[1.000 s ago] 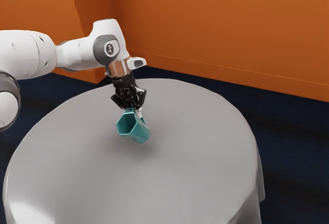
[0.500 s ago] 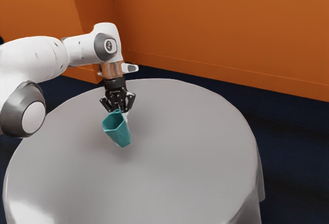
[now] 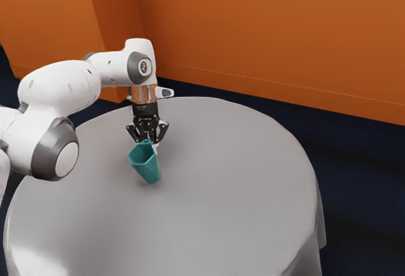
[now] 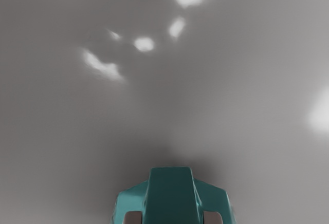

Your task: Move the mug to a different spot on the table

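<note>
Carrying the mug [image 3: 145, 163] is, by my reading, the step in hand. The black fingers [image 3: 157, 133] are closed narrow on the handle. The teal body hangs below them at a tilt, its base swung toward the exterior view's right. The mug is over the exterior view's left portion of the round grey surface [image 3: 253, 181], well in from the edge. Its base is close above its own shadow (I cannot tell whether it is touching or just clear). In the wrist view the mug [image 4: 172, 196] lies directly under the hand, with bare surface [image 4: 205, 106] beyond it.

Recommended procedure for this step:

1. Hold the grip closed during travel. A handle grip on a tilted mug is likely to let it pivot.
2. Move slowly and keep the base clear of the surface to avoid dragging.
3. Choose a set-down spot well away from the rim of the surface.
4. Rotate the hand so the base comes level before descent. A mug released at this angle could topple or roll.
5. Open the fingers only once the base bears flat.
</note>
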